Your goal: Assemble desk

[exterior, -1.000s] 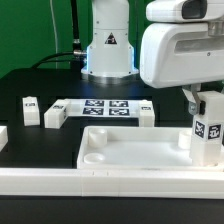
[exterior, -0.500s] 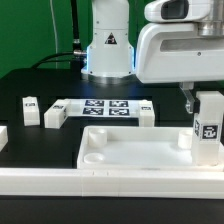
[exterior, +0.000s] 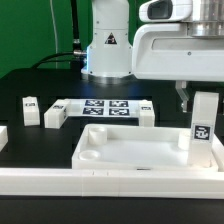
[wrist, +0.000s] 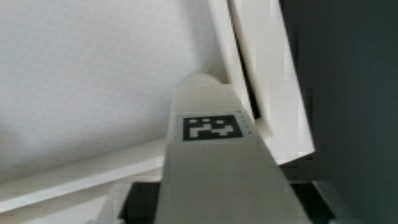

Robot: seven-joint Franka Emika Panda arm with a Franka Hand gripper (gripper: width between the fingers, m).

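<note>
My gripper (exterior: 198,100) is shut on a white block leg (exterior: 201,128) with a black-and-white tag on its side. It holds the leg upright over the corner of the white tray-like tabletop (exterior: 130,152) nearest the exterior view's right. The leg's lower end stands inside that corner; whether it sits in the socket is hidden. In the wrist view the leg (wrist: 222,150) runs down from between the dark fingers (wrist: 151,200) to the tabletop's rim (wrist: 267,70).
Three loose white legs (exterior: 30,107), (exterior: 54,117), (exterior: 146,113) lie behind the tabletop around the marker board (exterior: 105,107). Another white block (exterior: 2,135) shows at the left edge. A long white rail (exterior: 100,182) runs along the front. The robot base (exterior: 108,50) rises behind.
The gripper and the held leg have shifted slightly toward the exterior view's left, and the leg now looks narrower, as if turned. The grip has not changed.
</note>
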